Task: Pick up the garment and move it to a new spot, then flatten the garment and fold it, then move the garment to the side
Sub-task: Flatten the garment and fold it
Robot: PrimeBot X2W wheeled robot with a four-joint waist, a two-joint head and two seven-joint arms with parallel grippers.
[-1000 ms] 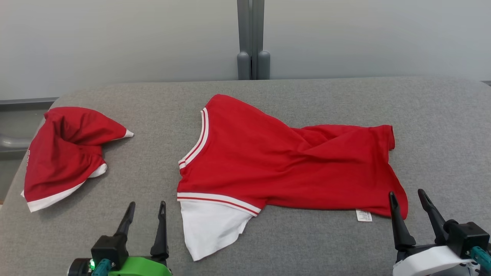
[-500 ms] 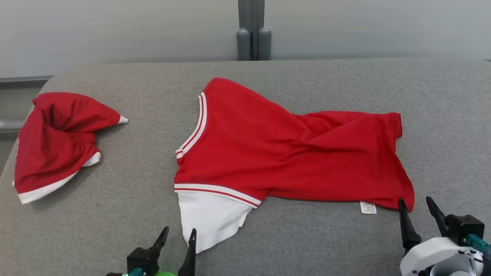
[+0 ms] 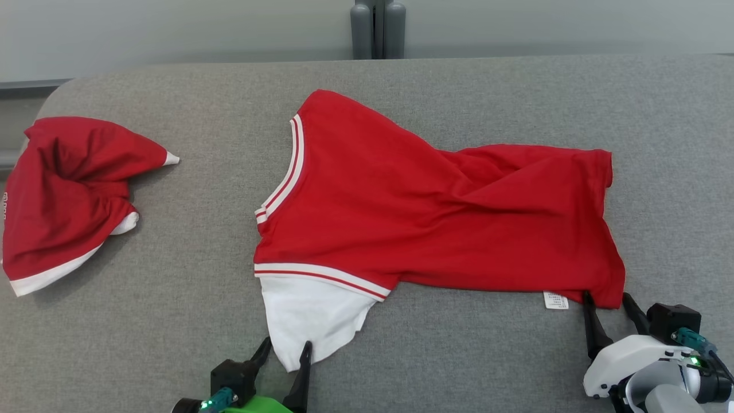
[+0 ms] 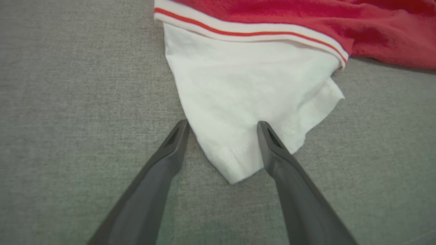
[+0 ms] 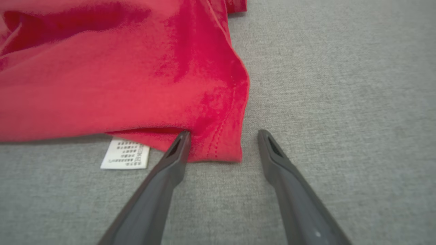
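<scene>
On the grey table (image 3: 172, 344), the red shirt (image 3: 436, 218) lies spread sideways and wrinkled at centre, with its collar toward my left. My left gripper (image 3: 288, 342), fingers spread wide, straddles the tip of the white sleeve (image 4: 238, 102) without pinching it. My right gripper (image 3: 605, 295), equally spread, sits at the near hem corner, one fingertip against the red cloth beside a white label (image 5: 125, 153). Another red garment (image 3: 63, 195) lies bunched at far left.
</scene>
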